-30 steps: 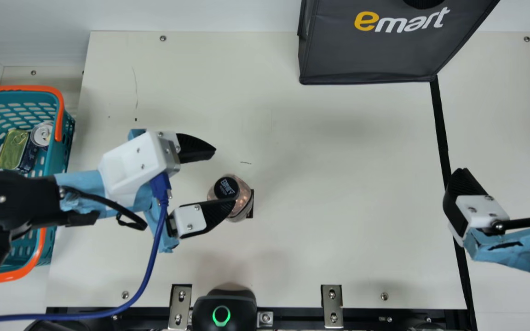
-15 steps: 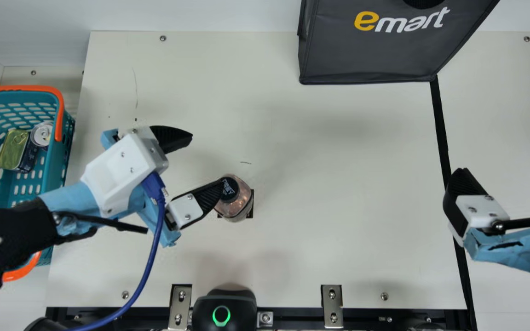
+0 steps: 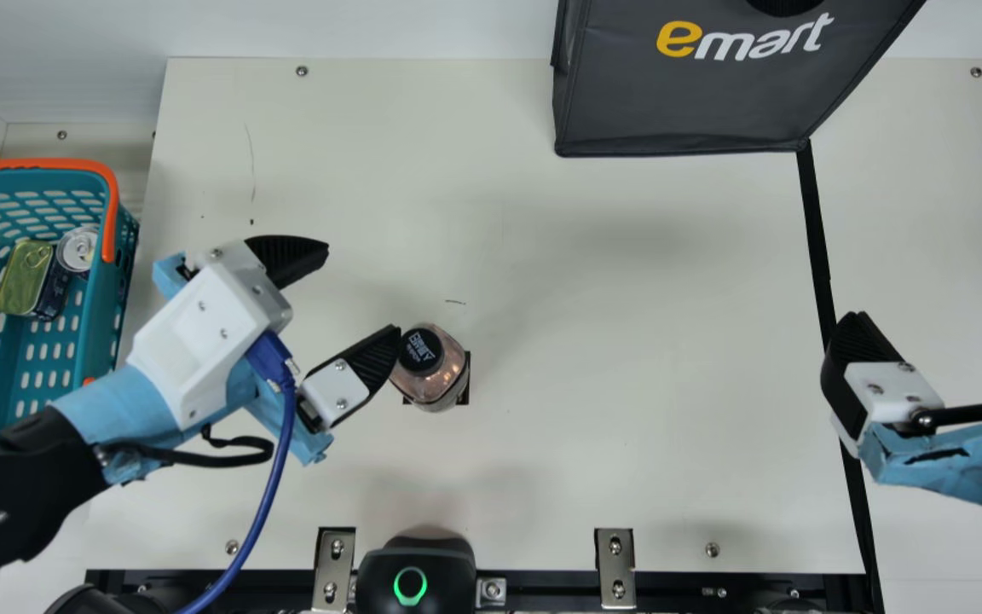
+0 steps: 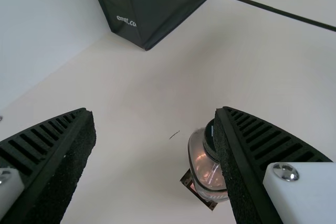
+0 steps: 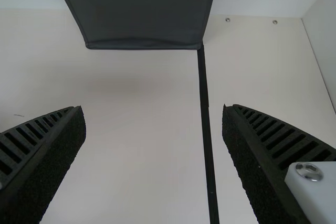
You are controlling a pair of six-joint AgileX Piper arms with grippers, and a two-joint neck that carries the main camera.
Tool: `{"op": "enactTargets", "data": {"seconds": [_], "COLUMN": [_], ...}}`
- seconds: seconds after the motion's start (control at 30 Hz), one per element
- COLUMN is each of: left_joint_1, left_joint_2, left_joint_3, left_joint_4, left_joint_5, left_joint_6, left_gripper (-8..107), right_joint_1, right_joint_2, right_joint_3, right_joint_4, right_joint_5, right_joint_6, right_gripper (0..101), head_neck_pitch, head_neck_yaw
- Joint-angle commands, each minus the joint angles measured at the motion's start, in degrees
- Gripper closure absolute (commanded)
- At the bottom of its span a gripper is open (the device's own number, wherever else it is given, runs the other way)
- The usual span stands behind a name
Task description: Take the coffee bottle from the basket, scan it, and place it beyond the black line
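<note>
My left gripper (image 3: 363, 288) is open at the left of the table, its nearer finger close beside the coffee bottle's dark cap. The coffee bottle (image 3: 438, 385) stands upright over a small black mark, held by nothing. In the left wrist view the left gripper (image 4: 155, 111) is spread wide, and one finger partly covers the bottle (image 4: 202, 163). Over the black line (image 3: 815, 230) on the right, my right gripper (image 3: 938, 326) is open with nothing between its fingers. In the right wrist view, the black line (image 5: 203, 98) passes between the fingers of the right gripper (image 5: 154, 108).
A teal basket (image 3: 103, 328) with orange handles holds cans at the left. The dark shopping bag (image 3: 687, 102) stands at the back beside the line's far end. A black scanner (image 3: 414, 567) with a green ring sits at the front edge, between metal brackets.
My left gripper has drawn back leftward from the bottle and turned a little, so its finger no longer overlaps the cap in the main view. The bottle and right arm have stayed put.
</note>
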Motion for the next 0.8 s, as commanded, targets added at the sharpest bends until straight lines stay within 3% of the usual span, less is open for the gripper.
{"op": "enactTargets", "data": {"seconds": [0.0, 0.77], "left_joint_1": [-0.73, -8.56], "left_joint_2": [-0.38, -2.24], "left_joint_3": [0.26, 1.0], "left_joint_4": [2.04, 21.04], "left_joint_5": [-0.6, -5.24], "left_joint_6": [-3.69, -31.37], "left_gripper": [9, 9], "right_joint_1": [0.0, 0.0], "right_joint_2": [0.0, 0.0], "right_joint_3": [0.0, 0.0], "right_joint_4": [0.0, 0.0], "right_joint_5": [0.0, 0.0], "right_joint_6": [0.0, 0.0], "right_gripper": [10, 10], "head_neck_pitch": [-1.57, -1.57], "head_neck_yaw": [0.09, 0.09]}}
